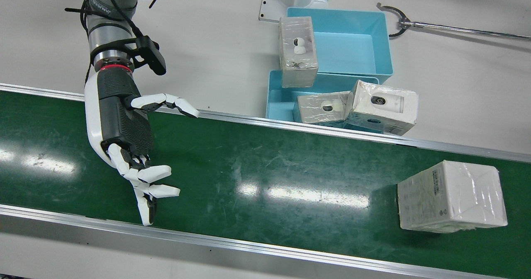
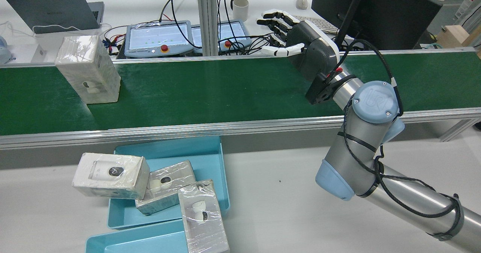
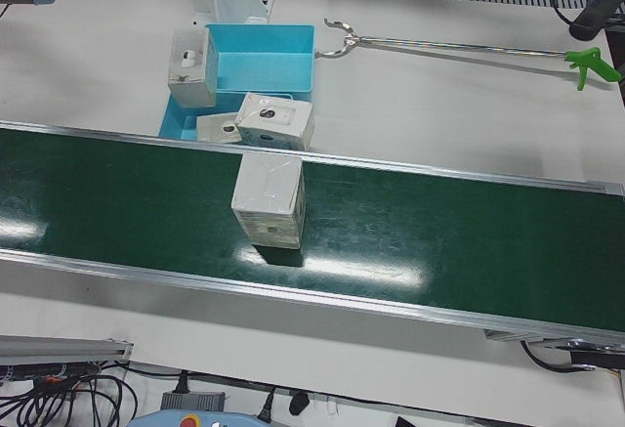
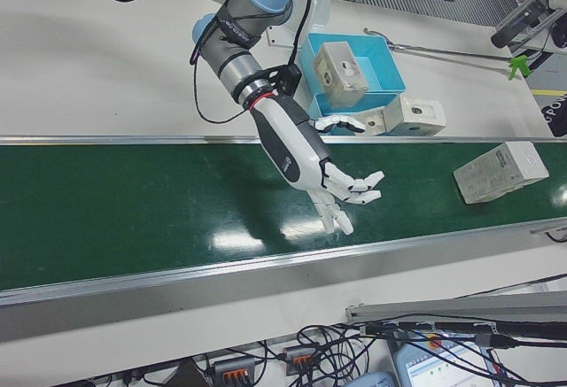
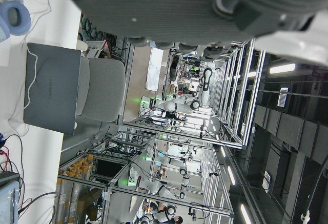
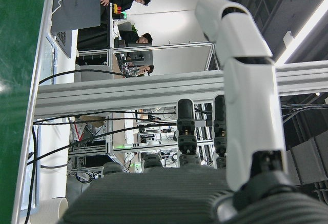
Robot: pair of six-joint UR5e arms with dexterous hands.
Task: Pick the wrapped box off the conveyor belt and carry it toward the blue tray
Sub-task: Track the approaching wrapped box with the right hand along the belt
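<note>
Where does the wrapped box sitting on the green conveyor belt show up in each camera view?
Front view: wrapped box, lower right, on the belt.
Rear view: upper left.
Left-front view: centre.
Right-front view: right edge.
Left hand view: not in it.
Right hand view: not in it.
Shared landmark: the green conveyor belt beneath it.

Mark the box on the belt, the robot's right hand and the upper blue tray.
box on the belt (image 1: 452, 196), front view, on its wrapped top face
right hand (image 1: 128, 142), front view, on the dark palm, fingers apart
upper blue tray (image 1: 348, 51), front view, on its bare floor
</note>
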